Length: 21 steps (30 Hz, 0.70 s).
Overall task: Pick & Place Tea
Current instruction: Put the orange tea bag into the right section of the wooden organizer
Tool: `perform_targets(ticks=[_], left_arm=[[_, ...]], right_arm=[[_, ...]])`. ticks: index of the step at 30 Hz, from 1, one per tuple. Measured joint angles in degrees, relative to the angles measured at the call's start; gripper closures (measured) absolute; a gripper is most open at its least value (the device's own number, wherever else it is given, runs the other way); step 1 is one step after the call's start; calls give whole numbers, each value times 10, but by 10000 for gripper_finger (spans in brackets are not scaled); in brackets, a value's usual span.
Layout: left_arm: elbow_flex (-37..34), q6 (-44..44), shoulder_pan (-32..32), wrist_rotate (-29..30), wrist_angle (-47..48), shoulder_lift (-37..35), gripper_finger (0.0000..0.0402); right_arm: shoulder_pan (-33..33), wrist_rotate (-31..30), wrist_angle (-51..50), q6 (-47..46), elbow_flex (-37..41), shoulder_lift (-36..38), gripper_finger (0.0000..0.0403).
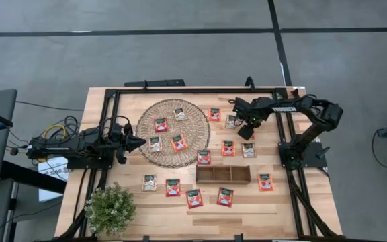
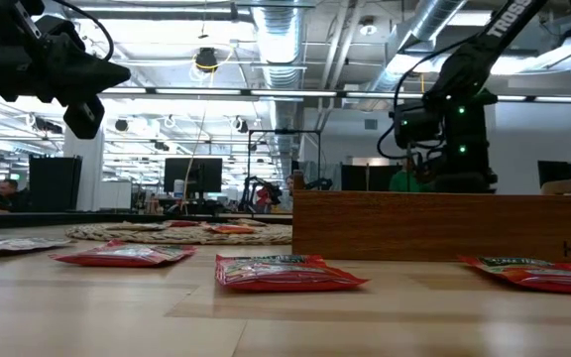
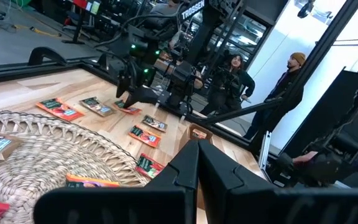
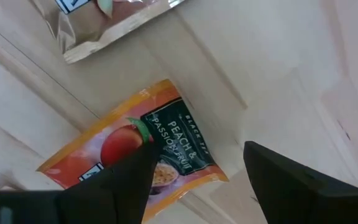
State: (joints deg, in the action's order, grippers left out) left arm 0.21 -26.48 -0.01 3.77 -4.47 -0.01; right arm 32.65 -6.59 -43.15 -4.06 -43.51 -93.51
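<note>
Small square tea sachets, red, orange and beige, lie flat on the wooden table and on the round wicker mat (image 1: 173,132). My right gripper (image 1: 246,130) hangs open among the sachets right of the mat. In its wrist view the open fingers (image 4: 197,155) stand over an orange peach sachet (image 4: 166,140), one to each side, with a beige sachet (image 4: 104,25) beyond it. My left gripper (image 1: 137,142) is shut and empty (image 3: 197,152). It is raised over the mat's left edge and points toward the table's right side.
The narrow brown wooden tray (image 1: 223,175) lies near the table's middle, with several sachets (image 1: 194,197) on its near side. A potted plant (image 1: 109,209) stands at the near left corner. A black frame (image 1: 193,91) borders the table. People stand beyond the table (image 3: 291,81).
</note>
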Motion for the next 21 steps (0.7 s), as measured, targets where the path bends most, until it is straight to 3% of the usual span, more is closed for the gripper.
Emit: perform_targets(ticks=[8, 13, 21], left_arm=[[0, 0, 0, 0, 0, 0, 402], [0, 0, 0, 0, 0, 0, 402], [0, 0, 0, 0, 0, 0, 402]], right_arm=[[12, 20, 11, -5, 12, 31, 183], [34, 59, 10, -6, 12, 16, 210], [31, 67, 10, -5, 10, 14, 251]])
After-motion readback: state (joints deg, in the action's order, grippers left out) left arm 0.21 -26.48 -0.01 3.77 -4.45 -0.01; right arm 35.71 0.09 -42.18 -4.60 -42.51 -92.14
